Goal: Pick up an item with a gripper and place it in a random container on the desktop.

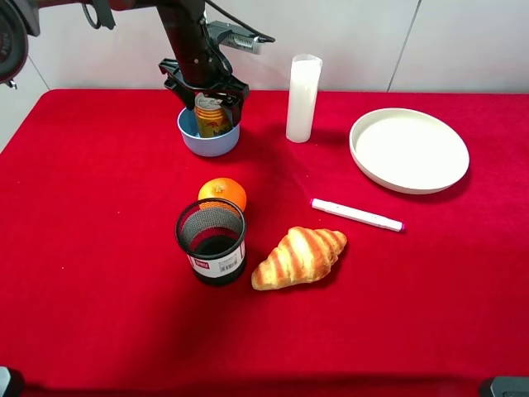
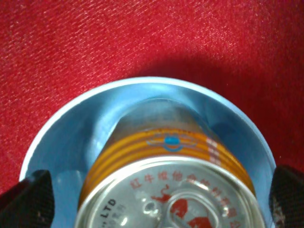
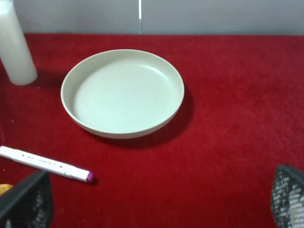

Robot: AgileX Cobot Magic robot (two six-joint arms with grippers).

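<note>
The orange-and-gold can (image 1: 211, 118) stands upright inside the light-blue bowl (image 1: 208, 142) at the back left of the red desktop (image 1: 99, 207). My left gripper (image 1: 207, 99) hangs right over the bowl, its black fingers spread on either side of the can's top. In the left wrist view the can (image 2: 166, 190) shows its silver pull-tab top, the bowl's wall (image 2: 71, 123) rings it, and the fingertips (image 2: 28, 199) stand apart from the can, so the left gripper (image 2: 152, 199) is open. My right gripper (image 3: 161, 199) is open and empty above the cloth.
An orange (image 1: 222, 193), a black mesh cup (image 1: 212, 241) and a croissant (image 1: 298, 256) lie mid-table. A white marker (image 1: 356, 214), a cream plate (image 1: 409, 150) and a tall white cylinder (image 1: 302, 98) are to the right. The right wrist view shows the plate (image 3: 122, 92) and marker (image 3: 45, 163).
</note>
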